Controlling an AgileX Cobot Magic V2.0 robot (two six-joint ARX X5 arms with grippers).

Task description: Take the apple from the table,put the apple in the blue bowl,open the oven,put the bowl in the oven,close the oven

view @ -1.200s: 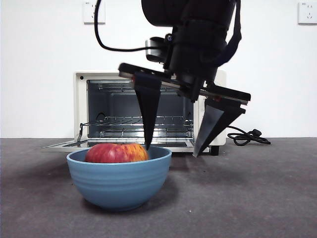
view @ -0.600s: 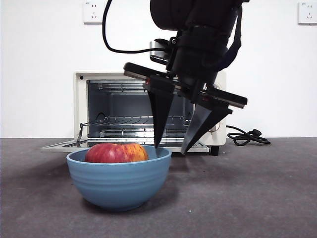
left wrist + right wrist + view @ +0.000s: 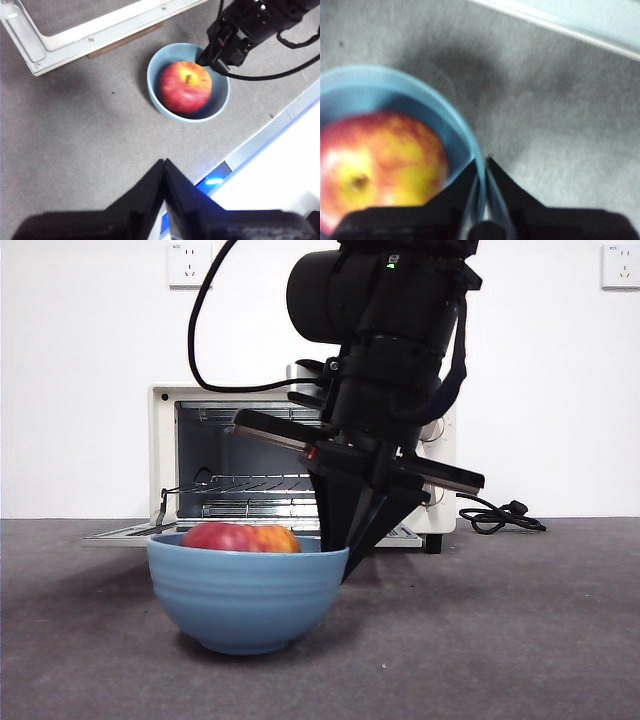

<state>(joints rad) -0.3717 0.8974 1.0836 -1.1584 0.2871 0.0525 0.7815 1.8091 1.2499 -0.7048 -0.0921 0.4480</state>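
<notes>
The blue bowl (image 3: pixel 245 595) stands on the table (image 3: pixel 500 640) in front of the oven (image 3: pixel 165 455). The oven's door (image 3: pixel 130 532) lies open and flat. The red and yellow apple (image 3: pixel 240 537) rests inside the bowl. My right gripper (image 3: pixel 345 552) comes down from above and is shut on the bowl's right rim, one jaw inside and one outside. The right wrist view shows that gripper (image 3: pixel 482 167) pinching the thin rim of the bowl (image 3: pixel 435 125) beside the apple (image 3: pixel 380 165). My left gripper (image 3: pixel 164 167) hangs shut and empty, high above the bowl (image 3: pixel 155 92).
The oven door (image 3: pixel 100 25) sits close behind the bowl. A wire rack (image 3: pixel 260 483) shows inside the oven. A black cord (image 3: pixel 500 515) lies coiled on the table to the oven's right. The table's pale edge (image 3: pixel 270 130) runs near the bowl.
My right gripper has come down and its jaws have gone from wide apart to shut on the bowl's right rim. The bowl has shifted slightly to the right.
</notes>
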